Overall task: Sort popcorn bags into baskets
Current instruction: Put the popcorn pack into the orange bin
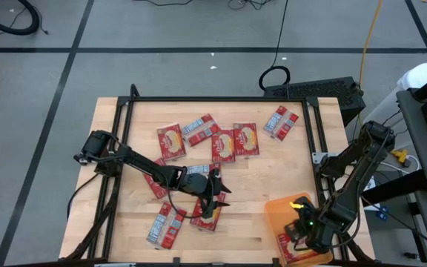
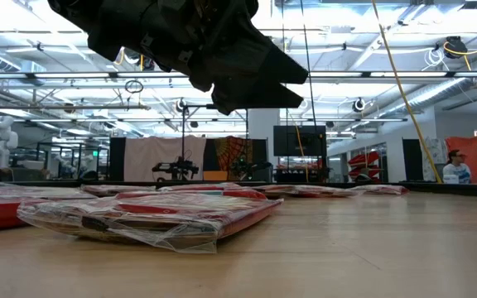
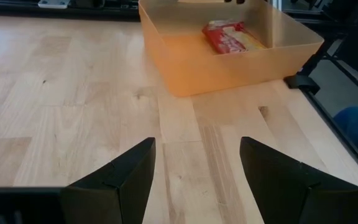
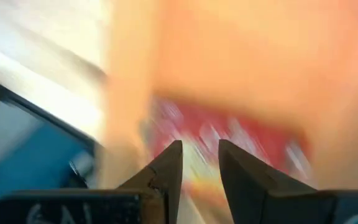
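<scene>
High view, L to R: left gripper (image 1: 219,196) is hovering w/ fingers spread, holding nothing, over a popcorn bag (image 1: 207,214) near the table's (image 1: 288,178) front-centre; more red bags (image 1: 235,142) are lying scattered toward the back. Orange basket (image 1: 280,210) is sitting at front right w/ one bag (image 3: 232,36) inside. Right gripper (image 1: 300,231) is hanging over the basket, fingers slightly apart, gripping nothing.
</scene>
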Tool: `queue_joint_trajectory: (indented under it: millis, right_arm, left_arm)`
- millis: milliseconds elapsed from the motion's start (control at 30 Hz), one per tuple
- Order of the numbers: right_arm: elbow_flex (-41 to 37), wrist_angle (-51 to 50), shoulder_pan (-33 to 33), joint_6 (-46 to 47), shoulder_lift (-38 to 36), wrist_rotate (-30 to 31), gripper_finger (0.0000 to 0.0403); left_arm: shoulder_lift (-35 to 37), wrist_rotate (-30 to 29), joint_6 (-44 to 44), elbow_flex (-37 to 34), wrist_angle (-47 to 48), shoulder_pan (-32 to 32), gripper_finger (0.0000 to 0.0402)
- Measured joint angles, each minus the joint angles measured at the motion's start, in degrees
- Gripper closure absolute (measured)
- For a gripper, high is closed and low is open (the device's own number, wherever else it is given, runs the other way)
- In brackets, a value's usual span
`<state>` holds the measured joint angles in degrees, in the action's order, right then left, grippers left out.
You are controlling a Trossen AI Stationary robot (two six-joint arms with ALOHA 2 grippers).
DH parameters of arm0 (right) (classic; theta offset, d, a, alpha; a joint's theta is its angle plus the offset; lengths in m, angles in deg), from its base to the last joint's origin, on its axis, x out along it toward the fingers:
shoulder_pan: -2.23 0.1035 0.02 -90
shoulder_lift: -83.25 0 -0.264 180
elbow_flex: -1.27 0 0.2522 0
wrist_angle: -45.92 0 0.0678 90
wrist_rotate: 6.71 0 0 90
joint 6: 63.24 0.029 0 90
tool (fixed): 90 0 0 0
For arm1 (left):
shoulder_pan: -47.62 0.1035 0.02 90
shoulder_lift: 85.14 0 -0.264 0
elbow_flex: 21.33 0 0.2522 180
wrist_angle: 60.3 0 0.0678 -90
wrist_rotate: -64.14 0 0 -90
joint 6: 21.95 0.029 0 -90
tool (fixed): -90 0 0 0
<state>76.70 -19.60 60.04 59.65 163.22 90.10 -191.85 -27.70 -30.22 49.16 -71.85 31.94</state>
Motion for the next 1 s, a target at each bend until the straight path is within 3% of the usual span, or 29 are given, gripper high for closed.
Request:
queue_joint_trajectory:
  millis: [167,300,467,633,733,1000]
  right_arm:
    - [0.0,2.0,-3.0,-7.5,3.0,14.2,0.0305]
    - [0.0,6.4,-6.3,-18.8,7.5,23.7,0.0305]
    - [0.0,11.9,-9.2,-30.1,11.0,25.6,0.0305]
    - [0.0,15.5,-10.7,-38.8,13.2,32.6,0.0305]
    - [0.0,15.7,-12.1,-42.3,13.6,36.6,0.0305]
    - [0.0,22.7,-18.6,-55.3,13.5,36.6,0.0305]
  left_arm:
    - [0.2,-3.8,-3.0,0.0,9.2,1.3,0.0163]
    - [2.6,-4.7,-5.4,0.1,18.8,4.0,0.0163]
    - [7.9,-6.1,-8.9,0.0,35.0,5.4,0.0163]
    - [11.8,-7.7,-12.4,-1.1,43.2,3.1,0.0163]
    - [12.4,-7.8,-15.4,-3.3,40.6,0.1,0.0163]
    - [12.4,-16.4,-30.7,-7.9,37.4,-10.9,0.0163]
